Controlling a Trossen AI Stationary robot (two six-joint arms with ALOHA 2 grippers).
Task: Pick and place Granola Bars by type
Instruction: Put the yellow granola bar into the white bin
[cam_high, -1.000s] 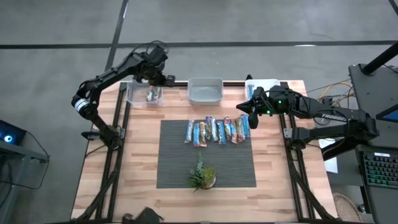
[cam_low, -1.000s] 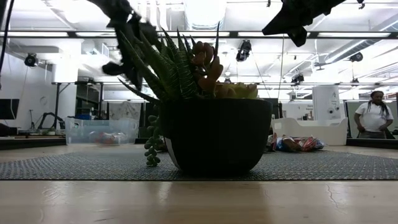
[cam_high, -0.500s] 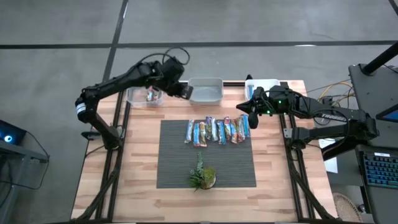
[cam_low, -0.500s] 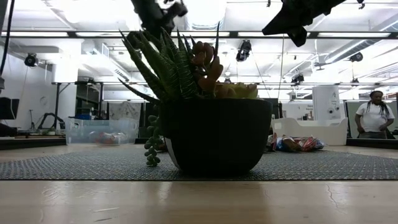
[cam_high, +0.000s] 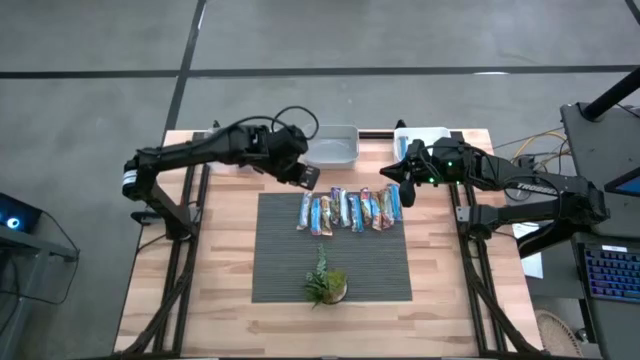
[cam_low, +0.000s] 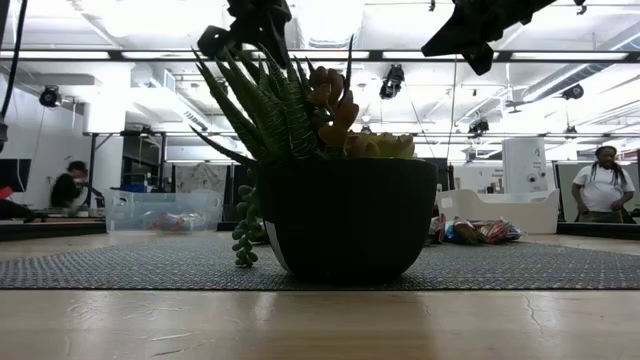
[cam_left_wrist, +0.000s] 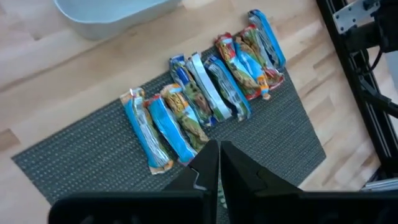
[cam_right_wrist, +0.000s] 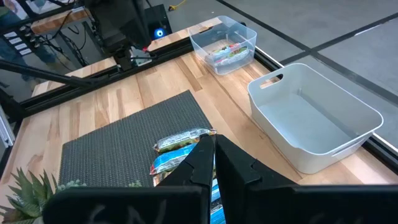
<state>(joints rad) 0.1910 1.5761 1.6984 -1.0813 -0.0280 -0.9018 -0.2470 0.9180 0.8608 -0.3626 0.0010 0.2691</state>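
Observation:
Several granola bars (cam_high: 350, 210) in blue, orange and white wrappers lie side by side in a row on the far part of the dark mat (cam_high: 335, 255); the left wrist view shows the same granola bars (cam_left_wrist: 205, 102). My left gripper (cam_high: 305, 177) hovers shut and empty above the mat's far left corner, just beyond the row's left end. My right gripper (cam_high: 392, 173) hangs shut and empty over the row's right end. A clear bin (cam_right_wrist: 224, 42) at the far left holds a few bars.
A grey bin (cam_high: 335, 147) stands at the far edge, a white bin (cam_high: 420, 135) to its right. A small potted plant (cam_high: 325, 283) sits on the mat's near part and fills the low view as plant (cam_low: 330, 200). People stand in the room behind.
My left gripper has swung from above the clear bin at the far left toward the table's right and near side, past the grey bin, and now sits by the left end of the bar row. The bars have stayed where they were.

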